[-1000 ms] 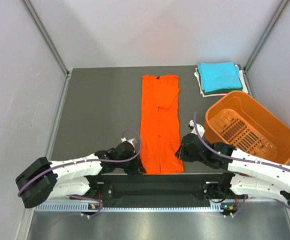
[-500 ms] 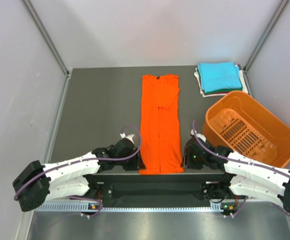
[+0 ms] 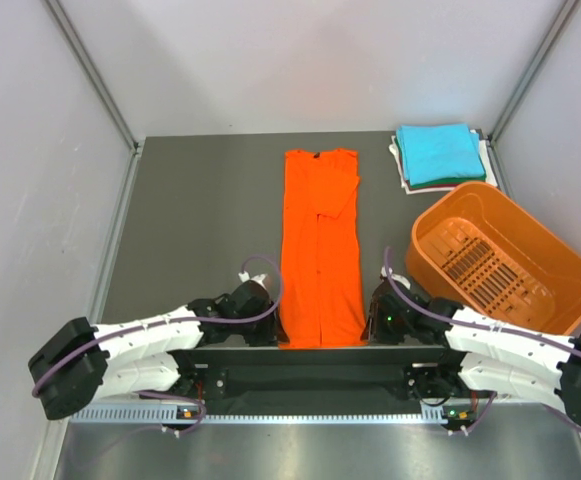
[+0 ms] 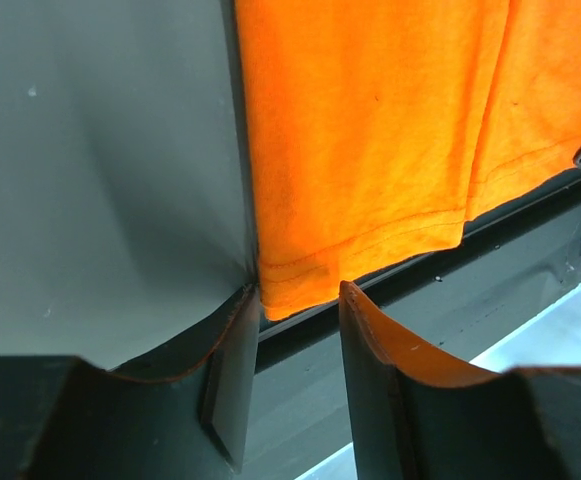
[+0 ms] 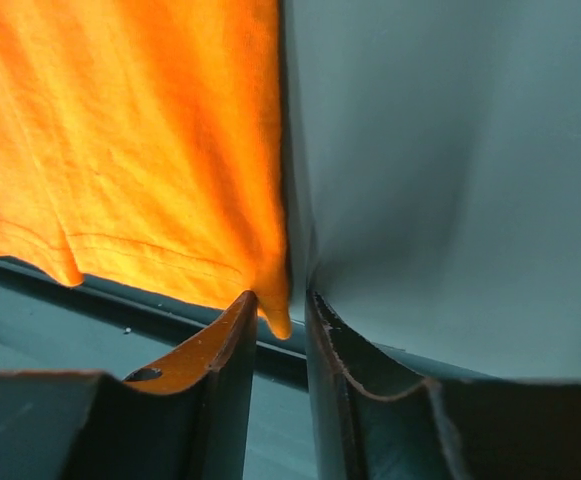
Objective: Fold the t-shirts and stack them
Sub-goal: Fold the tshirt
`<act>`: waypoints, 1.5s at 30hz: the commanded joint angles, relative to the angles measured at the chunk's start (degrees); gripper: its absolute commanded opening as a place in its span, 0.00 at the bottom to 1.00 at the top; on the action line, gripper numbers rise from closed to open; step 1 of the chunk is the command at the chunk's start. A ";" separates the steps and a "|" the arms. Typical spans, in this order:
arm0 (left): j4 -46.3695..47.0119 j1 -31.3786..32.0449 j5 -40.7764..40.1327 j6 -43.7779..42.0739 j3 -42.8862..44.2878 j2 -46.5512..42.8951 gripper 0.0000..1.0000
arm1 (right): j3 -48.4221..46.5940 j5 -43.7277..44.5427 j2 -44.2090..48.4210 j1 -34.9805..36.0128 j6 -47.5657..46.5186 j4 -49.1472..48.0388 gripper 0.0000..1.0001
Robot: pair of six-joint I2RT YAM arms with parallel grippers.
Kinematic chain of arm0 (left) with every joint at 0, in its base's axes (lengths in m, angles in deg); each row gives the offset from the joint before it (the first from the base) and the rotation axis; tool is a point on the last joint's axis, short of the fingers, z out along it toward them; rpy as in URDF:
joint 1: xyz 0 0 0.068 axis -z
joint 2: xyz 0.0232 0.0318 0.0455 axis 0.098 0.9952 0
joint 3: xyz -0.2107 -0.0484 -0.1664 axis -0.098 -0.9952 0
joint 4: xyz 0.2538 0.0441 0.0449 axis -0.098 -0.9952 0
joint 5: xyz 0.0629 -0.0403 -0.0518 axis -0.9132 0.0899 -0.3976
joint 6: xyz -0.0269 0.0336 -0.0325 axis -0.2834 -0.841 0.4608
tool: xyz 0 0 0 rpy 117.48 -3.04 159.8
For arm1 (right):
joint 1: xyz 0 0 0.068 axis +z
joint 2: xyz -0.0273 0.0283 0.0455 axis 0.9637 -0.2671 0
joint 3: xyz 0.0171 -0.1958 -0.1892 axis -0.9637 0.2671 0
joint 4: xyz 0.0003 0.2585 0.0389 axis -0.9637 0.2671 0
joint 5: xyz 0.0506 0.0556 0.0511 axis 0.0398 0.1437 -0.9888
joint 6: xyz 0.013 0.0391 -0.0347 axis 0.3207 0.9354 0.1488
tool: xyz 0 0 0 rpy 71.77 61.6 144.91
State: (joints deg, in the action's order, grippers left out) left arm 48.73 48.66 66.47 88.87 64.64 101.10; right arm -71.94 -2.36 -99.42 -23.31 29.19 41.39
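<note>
The orange t-shirt (image 3: 320, 250) lies flat as a long narrow strip down the table's middle, its hem at the near edge. My left gripper (image 3: 276, 335) is at the hem's left corner. In the left wrist view the gripper (image 4: 298, 292) is open, with the shirt's (image 4: 370, 130) corner between the fingertips. My right gripper (image 3: 370, 328) is at the hem's right corner. In the right wrist view it (image 5: 282, 298) is open with a narrow gap, and the shirt's (image 5: 140, 130) corner hangs between the tips. A folded turquoise t-shirt (image 3: 436, 152) tops a stack at the back right.
An orange slotted plastic basket (image 3: 555, 255) stands at the right, near my right arm. White and dark cloth (image 3: 402, 170) shows under the turquoise shirt. The table's near edge (image 4: 490, 230) runs just under the shirt's hem.
My right gripper has moved down to the shirt's right hem corner; it came nearer the table's front edge. The shirt has not moved.
</note>
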 commanded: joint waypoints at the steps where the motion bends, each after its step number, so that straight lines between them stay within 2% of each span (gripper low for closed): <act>1: 1.76 0.03 -0.81 1.11 -1.23 -0.96 0.43 | 1.15 -0.33 0.65 -0.49 1.01 -2.70 0.26; 4: 1.23 0.03 -0.90 1.03 -1.06 -1.48 0.43 | 1.33 -0.25 0.83 -0.66 1.10 -2.96 0.22; 7: -0.17 0.03 -1.34 0.15 0.08 -1.75 0.43 | 1.24 -0.25 1.00 -0.57 1.18 -3.05 0.13; 8: -1.74 0.03 -1.77 -0.20 0.61 -1.66 0.43 | 1.24 -0.16 1.18 -0.40 1.19 -3.14 0.05; 10: -3.86 0.03 -2.57 -1.26 2.01 -1.48 0.43 | 1.33 -0.16 1.44 -0.40 1.45 -3.14 0.00; 18: -5.01 0.12 -2.22 -1.52 2.81 -0.34 0.41 | 1.77 -0.16 2.06 -0.40 1.97 -3.75 0.00; 30: -3.25 0.12 -0.11 -0.82 3.07 1.15 0.26 | 1.94 0.10 2.41 -0.05 2.59 -3.93 0.00; 34: -2.12 0.12 1.12 -0.47 4.21 2.03 0.11 | 1.24 0.37 3.63 -0.05 2.68 -3.40 0.00; 36: -1.06 0.12 2.35 0.32 4.30 2.12 0.00 | 0.37 0.63 3.99 0.04 2.85 -3.05 0.00; 41: 0.27 0.12 3.50 1.47 5.09 2.56 0.00 | -1.66 1.16 4.08 0.13 2.33 -1.73 0.00; 45: -1.32 0.03 0.87 0.94 8.08 3.70 0.00 | -4.81 2.39 2.41 0.13 0.84 -0.42 0.00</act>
State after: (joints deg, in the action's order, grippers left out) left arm 45.83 48.66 68.59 89.59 69.14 104.14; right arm -71.86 -2.10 -96.23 -23.27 31.35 40.63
